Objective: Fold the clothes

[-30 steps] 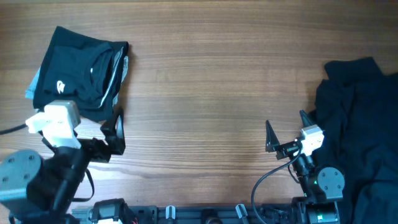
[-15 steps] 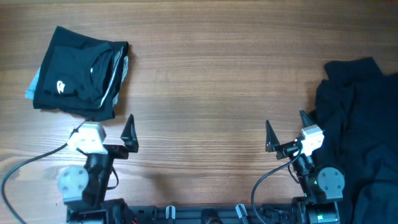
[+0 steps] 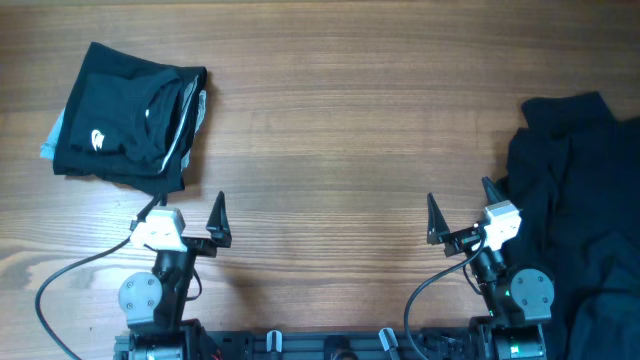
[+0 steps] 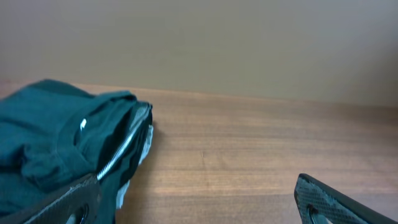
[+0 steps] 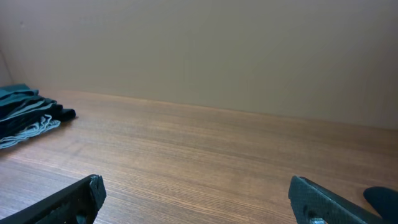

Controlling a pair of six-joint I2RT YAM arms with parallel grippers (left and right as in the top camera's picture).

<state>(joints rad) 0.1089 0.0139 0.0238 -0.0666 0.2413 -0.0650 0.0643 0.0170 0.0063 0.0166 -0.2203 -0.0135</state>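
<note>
The folded dark garment (image 3: 125,115) lies far left on the wood-grain desk (image 3: 330,120), just beyond the left tool (image 3: 185,212), whose fingers stand apart. A rumpled heap of dark cloth (image 3: 585,190) lies just right of the right tool (image 3: 459,202), which is likewise spread wide. From above the garment looks flat. The left wrist view shows its layered, pale-striped edge (image 4: 124,149), and the right wrist view catches only a corner of the heap (image 5: 382,200).

Overhead looks straight down on the counter (image 3: 340,130). Both wrist views sit low, facing its far edge, sharing the folded clothes (image 3: 125,115).
</note>
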